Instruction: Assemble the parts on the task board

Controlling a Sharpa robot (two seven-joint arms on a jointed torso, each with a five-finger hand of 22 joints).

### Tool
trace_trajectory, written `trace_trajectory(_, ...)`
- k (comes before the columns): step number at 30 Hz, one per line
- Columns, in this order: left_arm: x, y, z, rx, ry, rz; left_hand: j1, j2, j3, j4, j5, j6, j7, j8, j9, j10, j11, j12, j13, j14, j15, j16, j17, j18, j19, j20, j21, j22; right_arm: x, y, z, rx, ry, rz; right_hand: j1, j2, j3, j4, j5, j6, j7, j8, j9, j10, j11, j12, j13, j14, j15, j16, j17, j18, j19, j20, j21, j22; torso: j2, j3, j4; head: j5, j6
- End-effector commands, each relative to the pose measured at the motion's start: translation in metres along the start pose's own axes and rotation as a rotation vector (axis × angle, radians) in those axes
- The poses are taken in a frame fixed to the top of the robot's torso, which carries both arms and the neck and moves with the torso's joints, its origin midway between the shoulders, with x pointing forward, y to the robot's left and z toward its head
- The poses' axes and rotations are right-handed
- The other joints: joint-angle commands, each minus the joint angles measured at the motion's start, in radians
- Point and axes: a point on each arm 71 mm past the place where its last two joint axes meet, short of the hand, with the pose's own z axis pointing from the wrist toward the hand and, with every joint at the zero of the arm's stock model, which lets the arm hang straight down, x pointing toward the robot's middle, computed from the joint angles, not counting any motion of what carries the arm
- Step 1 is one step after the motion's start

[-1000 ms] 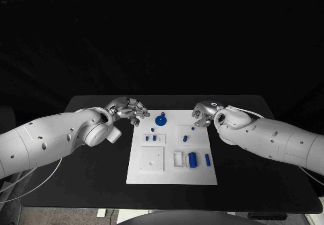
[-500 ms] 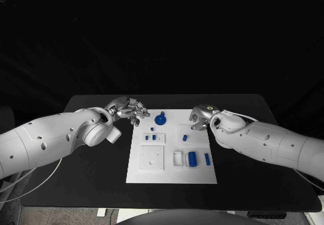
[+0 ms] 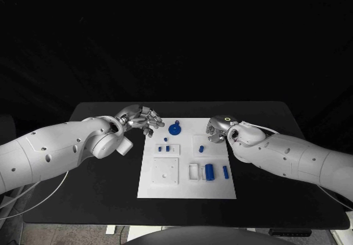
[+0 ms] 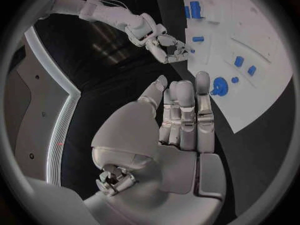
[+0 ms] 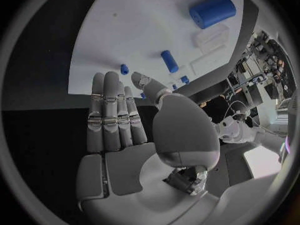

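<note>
Two hands were at the far end of the board [image 3: 186, 191], and neither held anything that I could see. Working left to right: my left hand [image 3: 141, 120] hovered over the tabletop [image 3: 96, 194] just off the board's far left corner, its fingers [image 4: 187, 110] extended side by side with nothing between them. Just beside it on the board lay the round blue part [image 3: 175, 129], with a tiny blue piece [image 3: 166, 139] near it and a pair of small blue pegs [image 3: 163, 149] in a raised square further toward me. Nearer still sat a white plate with holes in it. Mid-board, a short blue pin [image 3: 201, 149] stood in another white square; nearer me, the blue cylinder [image 3: 209, 172] lay beside a white tray [image 3: 194, 172], with a slim blue bar [image 3: 226, 172] just to its right. My right hand [image 3: 218, 128] was down at the board's far right corner, close to the pin's square, and the right wrist view showed its fingers [image 5: 111, 110] straight and together, the palm bare.

I judged this the reach phase: no part had been picked up, and nearly everything was left to assemble. The right hand looked best placed for a tiny blue piece at its fingertips, so the next move called for closing the fingers around that small piece and pinching it without nudging its neighbours. A slip there could knock the piece away.
</note>
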Motion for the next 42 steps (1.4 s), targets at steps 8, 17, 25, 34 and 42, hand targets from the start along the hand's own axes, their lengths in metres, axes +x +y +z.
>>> trace_trajectory(8, 0.004, -0.002, 0.000, 0.012, 0.027, -0.013, -0.008, 0.002, -0.005, -0.002, -0.005, -0.004, 0.003, 0.003, -0.003, -0.008, 0.001, 0.001, -0.003, -0.007, -0.001, 0.006, -0.002, 0.006, 0.003, 0.002, -0.004, 0.016, 0.011, -0.001, 0.000, 0.001, 0.022, -0.018, 0.009, 0.021, 0.014, 0.008, -0.051, 0.014, -0.002, 0.001, 0.003, 0.014, -0.003, -0.006, 0.000, 0.000, -0.008, 0.006, 0.002, 0.004, -0.005, 0.000, 0.000, 0.028, 0.001, 0.0009, -0.0003, -0.001, -0.003)
trace_trajectory(17, 0.006, -0.003, 0.000, 0.014, 0.034, -0.014, -0.007, 0.002, -0.006, -0.001, -0.005, -0.002, 0.003, 0.001, -0.007, -0.004, 0.001, -0.004, -0.010, -0.007, 0.000, 0.006, -0.003, 0.006, 0.003, 0.002, -0.005, 0.016, 0.015, -0.001, 0.001, 0.003, 0.029, -0.019, 0.012, 0.030, 0.026, 0.012, -0.072, 0.027, -0.005, 0.001, 0.001, 0.024, -0.007, -0.006, 0.000, 0.003, -0.010, 0.008, 0.004, 0.006, -0.004, 0.000, -0.008, 0.060, 0.000, 0.0008, -0.0009, -0.002, -0.008)
trace_trajectory(25, 0.007, -0.004, 0.000, 0.015, 0.037, -0.015, -0.007, 0.002, -0.006, -0.001, -0.005, -0.002, 0.003, 0.001, -0.007, -0.004, 0.001, -0.004, -0.010, -0.007, 0.000, 0.006, -0.003, 0.006, 0.003, 0.002, -0.005, 0.016, 0.019, 0.000, 0.002, 0.000, 0.032, -0.016, 0.015, 0.044, 0.033, 0.014, -0.091, 0.040, -0.008, 0.001, -0.001, 0.032, -0.010, -0.006, 0.000, 0.007, -0.011, 0.009, 0.005, 0.008, 0.001, -0.001, -0.018, 0.083, 0.000, 0.0003, -0.0008, -0.003, -0.007)
trace_trajectory(34, 0.008, -0.004, -0.001, 0.016, 0.039, -0.015, -0.007, 0.002, -0.006, -0.001, -0.005, -0.002, 0.003, 0.001, -0.007, -0.004, 0.001, -0.004, -0.010, -0.007, 0.000, 0.006, -0.003, 0.006, 0.003, 0.002, -0.005, 0.016, 0.024, 0.002, 0.002, 0.000, 0.045, -0.016, 0.017, 0.054, 0.036, 0.013, -0.104, 0.058, -0.011, 0.001, -0.011, 0.034, -0.012, -0.006, 0.000, 0.008, -0.012, 0.008, 0.005, 0.009, 0.003, 0.000, -0.031, 0.108, 0.000, -0.0001, -0.0010, -0.002, -0.010)
trace_trajectory(42, 0.008, -0.005, -0.001, 0.016, 0.040, -0.016, -0.005, 0.002, -0.007, 0.000, -0.006, -0.002, 0.003, 0.002, -0.010, -0.004, 0.001, -0.005, -0.013, -0.007, 0.000, 0.005, -0.003, 0.006, 0.004, 0.002, -0.006, 0.016, 0.031, 0.003, 0.003, 0.004, 0.070, -0.020, 0.024, 0.063, 0.035, 0.008, -0.105, 0.073, -0.012, 0.001, -0.033, 0.035, -0.012, -0.007, 0.000, 0.007, -0.012, 0.008, 0.005, 0.011, 0.007, 0.001, -0.050, 0.137, 0.000, -0.0006, -0.0003, -0.002, -0.012)
